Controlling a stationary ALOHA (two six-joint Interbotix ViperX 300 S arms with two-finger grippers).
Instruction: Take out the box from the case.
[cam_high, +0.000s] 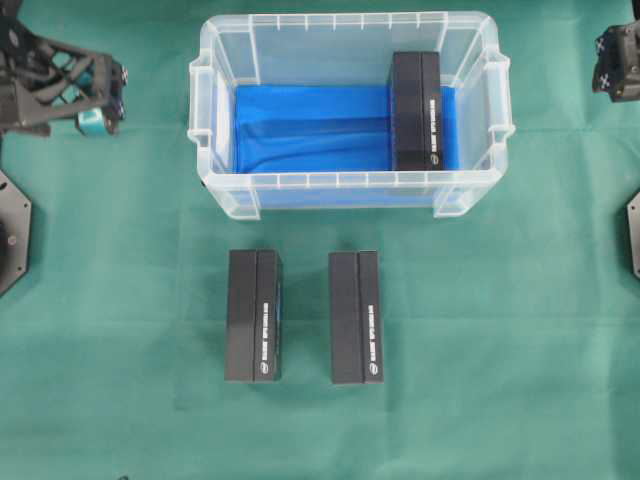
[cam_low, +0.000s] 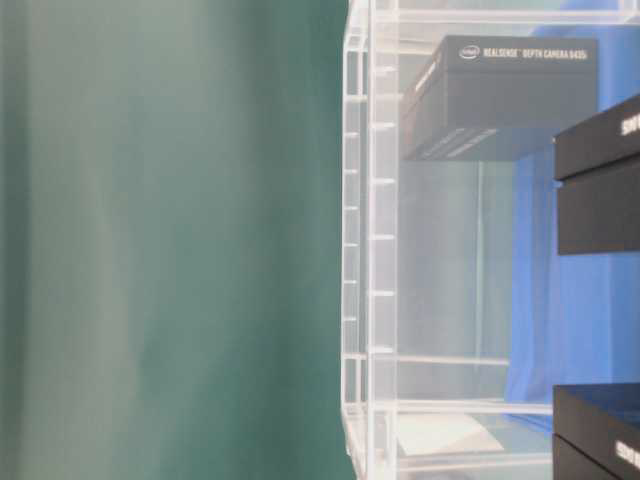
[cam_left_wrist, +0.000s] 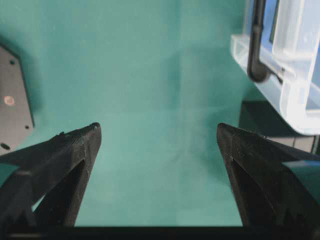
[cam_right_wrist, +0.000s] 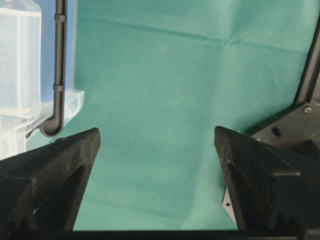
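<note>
Overhead: two black boxes (cam_high: 254, 315) (cam_high: 355, 316) lie on the green cloth (cam_high: 500, 380), nearest the camera. Behind them, the case (cam_high: 205, 140) holds one box (cam_high: 416, 110) at its right end on blue lining. It looks rigid, light and smooth; grip its long sides.

Wrist views: left gripper (cam_left_wrist: 157, 132) and right gripper (cam_right_wrist: 156, 135) are both spread, holding nothing.

A green cloth (cam_high: 520, 330) covers the whole surface, lying mostly flat with faint creases and soft folds. The light is even and diffuse, casting only weak shadows. At table level the cloth (cam_low: 170, 250) fills the left half of the view as a blurred green field.
</note>
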